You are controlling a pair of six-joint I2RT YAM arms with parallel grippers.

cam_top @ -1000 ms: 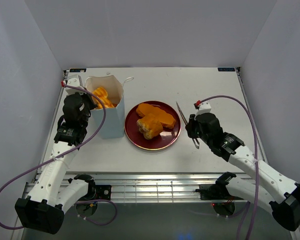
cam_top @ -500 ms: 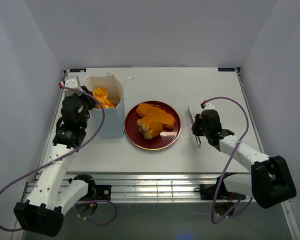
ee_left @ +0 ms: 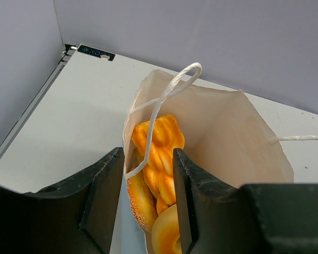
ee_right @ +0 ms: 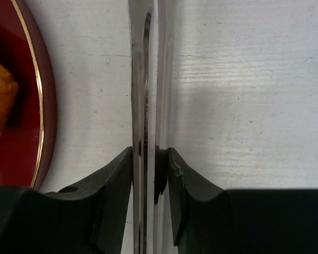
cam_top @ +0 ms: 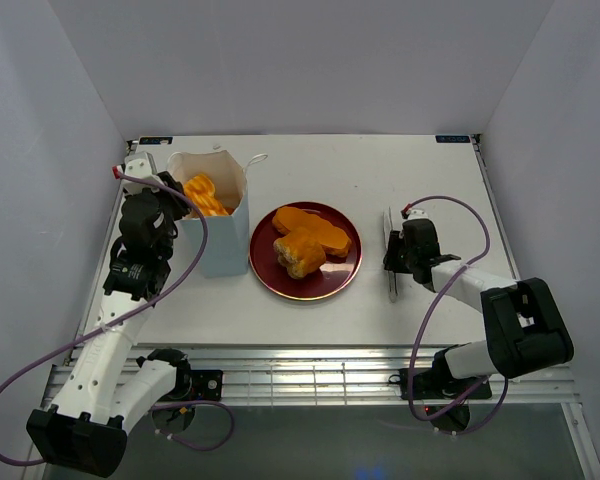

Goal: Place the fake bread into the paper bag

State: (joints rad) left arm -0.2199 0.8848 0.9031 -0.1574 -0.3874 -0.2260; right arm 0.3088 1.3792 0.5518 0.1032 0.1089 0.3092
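Observation:
The light blue paper bag [cam_top: 223,215] stands upright at the left, and several pieces of fake bread [cam_top: 205,193] lie inside it. My left gripper [cam_top: 170,187] is at the bag's left rim, open; in the left wrist view the bag's wall [ee_left: 222,132] and a cord handle [ee_left: 169,90] sit between the jaws, with the bread [ee_left: 159,153] below. More fake bread [cam_top: 308,238] lies on the dark red plate [cam_top: 270,275]. My right gripper [cam_top: 392,250] is low over metal tongs [ee_right: 146,63] that lie flat on the table. Its jaws stand slightly apart around them.
The tongs [cam_top: 390,280] lie lengthwise just right of the plate, whose rim [ee_right: 42,106] shows at the left of the right wrist view. Grey walls close in the table on three sides. The left arm's purple cable loops beside the bag.
The left gripper has opened at the bag's rim. The right arm has swung right and down and laid the tongs flat on the table, and its jaws have eased apart.

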